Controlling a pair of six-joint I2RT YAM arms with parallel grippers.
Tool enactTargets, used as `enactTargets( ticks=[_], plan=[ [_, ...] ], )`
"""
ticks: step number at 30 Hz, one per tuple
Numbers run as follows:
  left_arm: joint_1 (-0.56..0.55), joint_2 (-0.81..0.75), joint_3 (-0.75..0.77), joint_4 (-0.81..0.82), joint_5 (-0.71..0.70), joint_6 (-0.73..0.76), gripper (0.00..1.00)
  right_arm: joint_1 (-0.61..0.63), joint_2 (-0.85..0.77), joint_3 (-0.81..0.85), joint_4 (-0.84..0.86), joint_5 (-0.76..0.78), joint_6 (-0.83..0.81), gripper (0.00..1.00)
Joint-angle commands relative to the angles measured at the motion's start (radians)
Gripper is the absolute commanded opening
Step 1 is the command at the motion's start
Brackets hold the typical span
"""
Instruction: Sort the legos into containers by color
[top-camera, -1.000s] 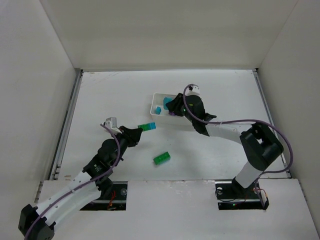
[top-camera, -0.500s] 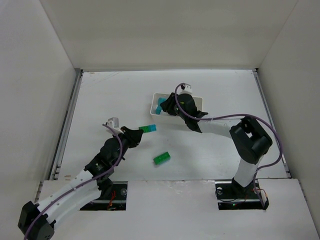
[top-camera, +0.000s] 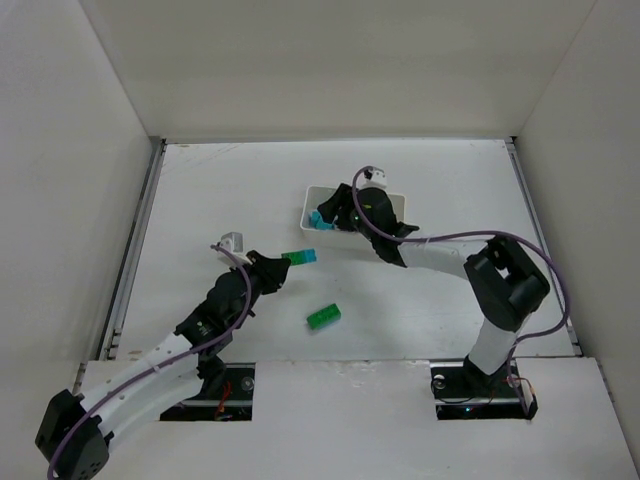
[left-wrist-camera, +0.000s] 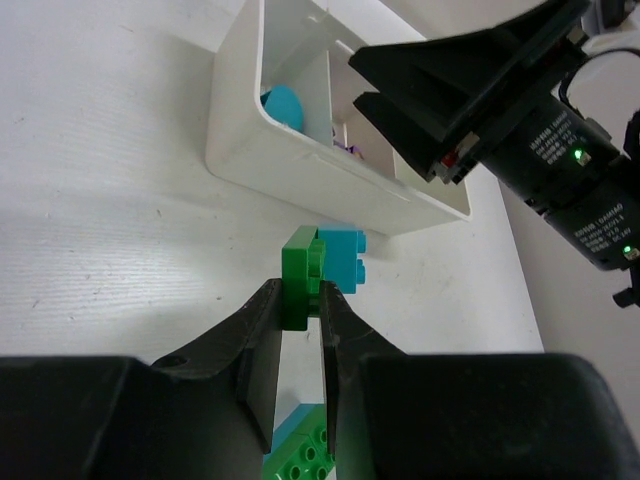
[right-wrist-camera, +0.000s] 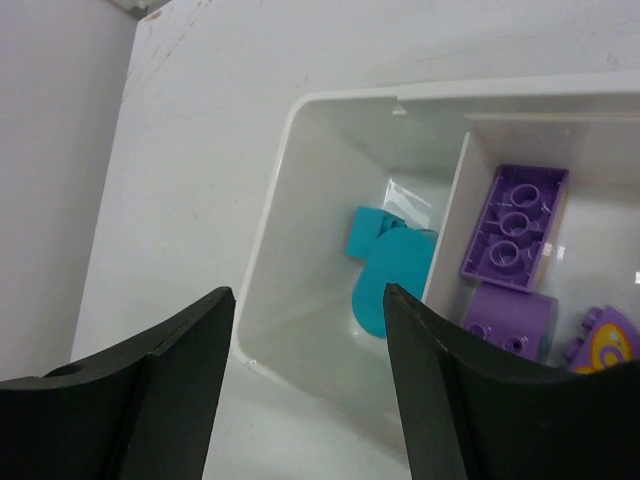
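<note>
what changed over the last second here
The right gripper slid left over the end compartment of the tray and opened its jaws above the cyan pieces, seemingly dropping one. The left gripper edged slightly toward the tray, shut on the joined green-and-cyan bricks. The loose green brick and the tray stayed put.

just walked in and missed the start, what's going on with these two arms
Two arms are sorting lego bricks by colour into a white tray. The left fingers are shut on a green-and-cyan brick pair, held short of the tray. The right fingers hang open above the tray's end compartment, which holds cyan pieces; purple bricks sit in the next one. A loose green brick lies on the table.
</note>
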Motion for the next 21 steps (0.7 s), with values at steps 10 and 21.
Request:
enactTargets(
  ticks=[10, 21],
  plan=[
    [0.011, 0.059, 0.082, 0.109, 0.006, -0.04, 0.09, 0.042, -0.46, -0.332, 0.058, -0.074, -0.059, 0.56],
    [0.011, 0.085, 0.092, 0.141, 0.018, -0.065, 0.09, 0.155, -0.759, -0.527, -0.021, -0.18, -0.122, 0.7]
  ],
)
